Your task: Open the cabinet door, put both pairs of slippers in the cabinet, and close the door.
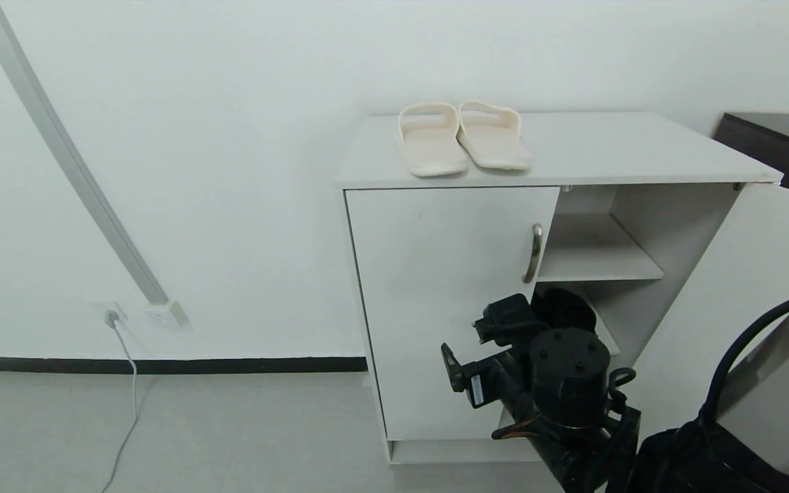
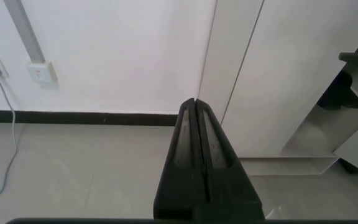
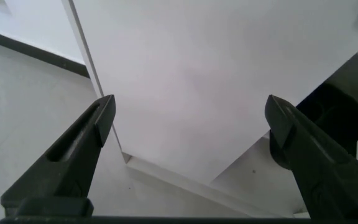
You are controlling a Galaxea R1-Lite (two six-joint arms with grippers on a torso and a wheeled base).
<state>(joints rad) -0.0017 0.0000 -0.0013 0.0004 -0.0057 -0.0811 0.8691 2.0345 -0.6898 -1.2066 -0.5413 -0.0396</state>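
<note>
Left gripper [image 2: 195, 111]: fingers pressed tight together, nothing btwn them, held low out to the left of the cabinet [image 1: 641, 147], facing its side panel. On the cabinet top, toward its left half, the cream slippers [image 1: 463, 137] sit side by side, touching, not stowed yet. Below them the left door [image 1: 435, 301] is closed, with its handle [image 1: 535, 253] at the inner edge. The right arm [image 1: 559, 383] is in front of that door's lower part. Right gripper [image 3: 191, 107] is spread wide and empty, pointing at the door face near the cabinet base. Just right of it there's a dark shape [image 1: 562, 305] in the lower compartment, prob. the 2nd pair, can't confirm. The upper shelf [image 1: 600, 257] is above that. The right door [image 1: 744, 308] stands open. Judgement: door step is done, one pair is likely in, and the cream pair is the job in hand. Next move calls for raising the right arm to the top and closing on the cream slippers w/o nudging one off the edge. Then they go down thru the open right half onto a shelf. Shutting the door comes last.
</note>
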